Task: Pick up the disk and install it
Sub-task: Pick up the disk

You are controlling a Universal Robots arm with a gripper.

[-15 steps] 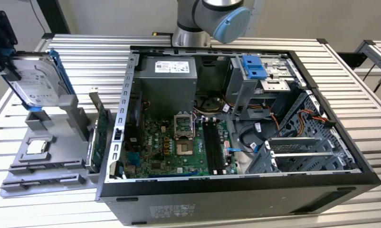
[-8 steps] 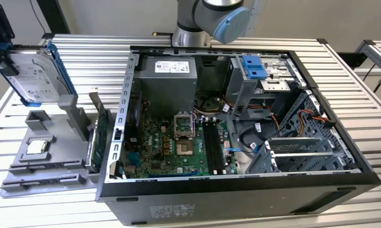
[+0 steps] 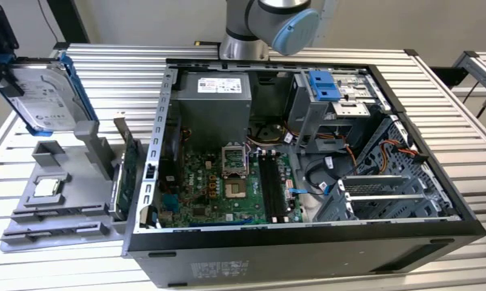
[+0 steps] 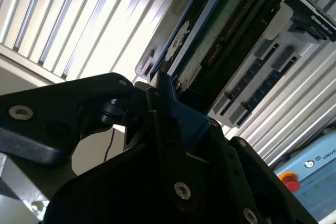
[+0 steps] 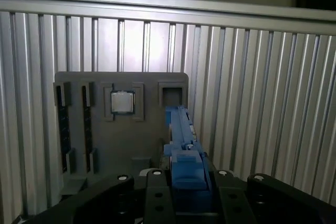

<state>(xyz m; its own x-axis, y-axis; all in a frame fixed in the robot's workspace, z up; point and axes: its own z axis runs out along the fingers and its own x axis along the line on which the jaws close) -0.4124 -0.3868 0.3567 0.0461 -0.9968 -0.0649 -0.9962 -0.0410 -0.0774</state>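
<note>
At ten o'clock of the exterior view, the disk [image 3: 45,100] is held by the black gripper [image 3: 2,60], whose fingers are closed on the blue carrier rail. The disk is tilted, with its white label turned toward the camera. Dark print is seen on the label but is not read here. The disk hangs over the grey fixture [image 3: 57,200], close to its upright post; whether they touch cannot be told.

At eight o'clock, a square silver processor chip [image 3: 49,187] lies in a pocket of the fixture. The open computer case [image 3: 308,260] is placed from the centre to four o'clock. At twelve o'clock inside it a second white printed label is found on the power supply [image 3: 217,85], and at one o'clock a blue latch [image 3: 324,85].

In both wrist views the blue rail is seen clamped between the fingers.
</note>
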